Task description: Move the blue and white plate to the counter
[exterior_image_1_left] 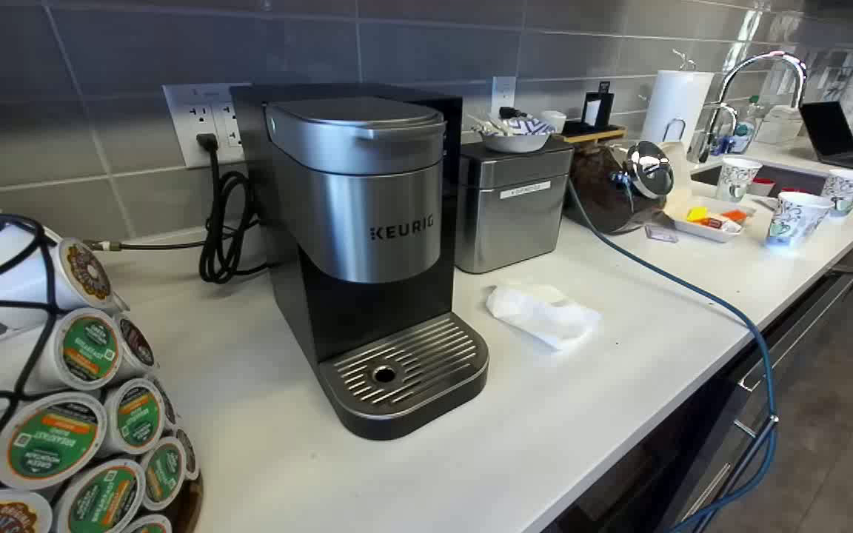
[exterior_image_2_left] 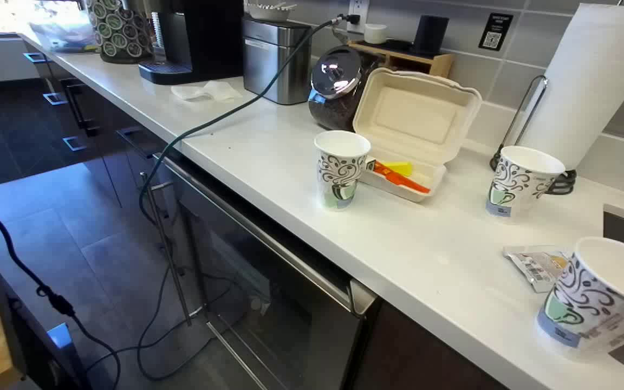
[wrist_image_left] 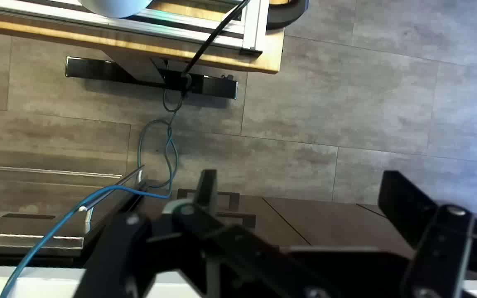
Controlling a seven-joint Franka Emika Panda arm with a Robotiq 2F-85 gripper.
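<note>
Wrist view: gripper (wrist_image_left: 299,187) spread wide, empty. Blue and white plate (exterior_image_1_left: 524,136) sits on steel canister (exterior_image_1_left: 515,226), 2 o'clock from coffee maker (exterior_image_1_left: 371,222) in an exterior view. Pinch rim, keep level, lower to counter (exterior_image_1_left: 645,326) at canister's 4 o'clock.

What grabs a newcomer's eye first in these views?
Probably the big coffee maker on the counter, coffee pods piled at left in an exterior view. Then the open takeout box beside a paper cup farther along. In the wrist view, the open gripper at the bottom.
</note>
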